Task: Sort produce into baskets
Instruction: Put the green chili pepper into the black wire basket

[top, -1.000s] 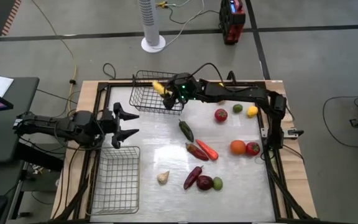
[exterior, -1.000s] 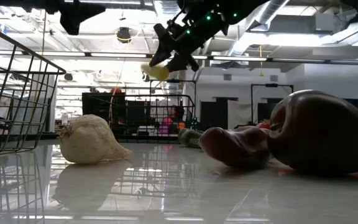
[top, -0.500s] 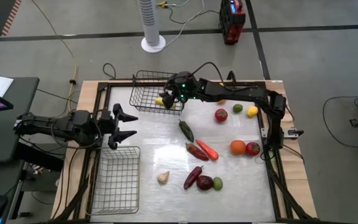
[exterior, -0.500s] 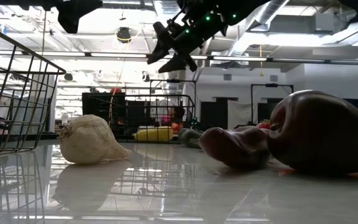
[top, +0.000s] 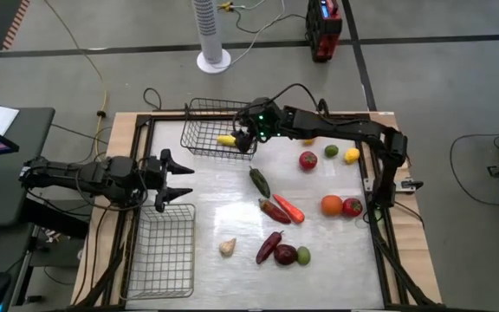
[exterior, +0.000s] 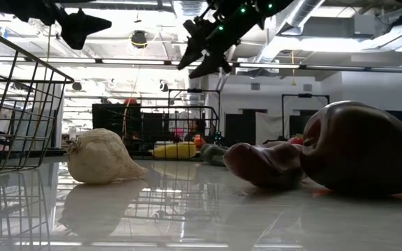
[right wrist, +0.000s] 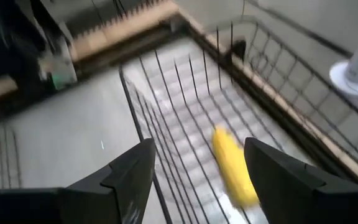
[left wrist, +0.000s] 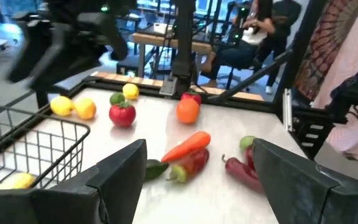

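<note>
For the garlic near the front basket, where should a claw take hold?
The garlic sits alone on the bare table, a round bulb tapering to a point. Probably best to come straight down and close across the widest part of the bulb, not the narrow tip. The left claw, open, is the closer one.

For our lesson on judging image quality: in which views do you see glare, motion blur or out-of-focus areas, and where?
High view: bright glare patches on the glossy table. Low view: mirror-like reflections under the garlic; the near eggplant looms large and soft against bright ceiling lights. Right wrist view: motion blur smears the basket wires and yellow corn. Left wrist view: the near dark fingers look soft.
</note>
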You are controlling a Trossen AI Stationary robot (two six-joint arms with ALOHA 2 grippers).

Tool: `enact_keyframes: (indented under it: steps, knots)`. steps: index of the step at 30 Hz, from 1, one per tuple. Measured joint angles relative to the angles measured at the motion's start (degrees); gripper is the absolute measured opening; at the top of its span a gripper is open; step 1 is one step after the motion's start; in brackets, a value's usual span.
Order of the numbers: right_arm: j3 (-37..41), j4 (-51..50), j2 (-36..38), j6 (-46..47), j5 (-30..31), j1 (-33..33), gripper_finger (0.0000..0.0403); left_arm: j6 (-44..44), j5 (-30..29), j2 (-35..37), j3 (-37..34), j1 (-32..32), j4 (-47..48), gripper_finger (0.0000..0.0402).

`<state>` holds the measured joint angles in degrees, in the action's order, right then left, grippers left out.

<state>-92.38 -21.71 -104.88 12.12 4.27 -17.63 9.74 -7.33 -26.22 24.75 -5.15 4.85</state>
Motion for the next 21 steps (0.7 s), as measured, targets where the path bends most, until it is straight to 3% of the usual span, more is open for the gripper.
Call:
enact_keyframes:
  steps: [4,8,21]
  knots:
    - [0.55,-15.44,2.04,-2.54,0.97,0.33,0.0276,1.4,-1.0,0.04,0.0,0.0,1.19,0.0279]
    - [7.15,-22.14,1.78,-2.3,3.26,2.23,0.0276,1.59,-2.22,0.02,0.0,-0.02,1.32,0.0279]
    - [22.31,-4.79,2.28,4.59,6.78,11.81,0.0276,2.56,-6.19,0.02,0.0,-0.02,3.68,0.0279]
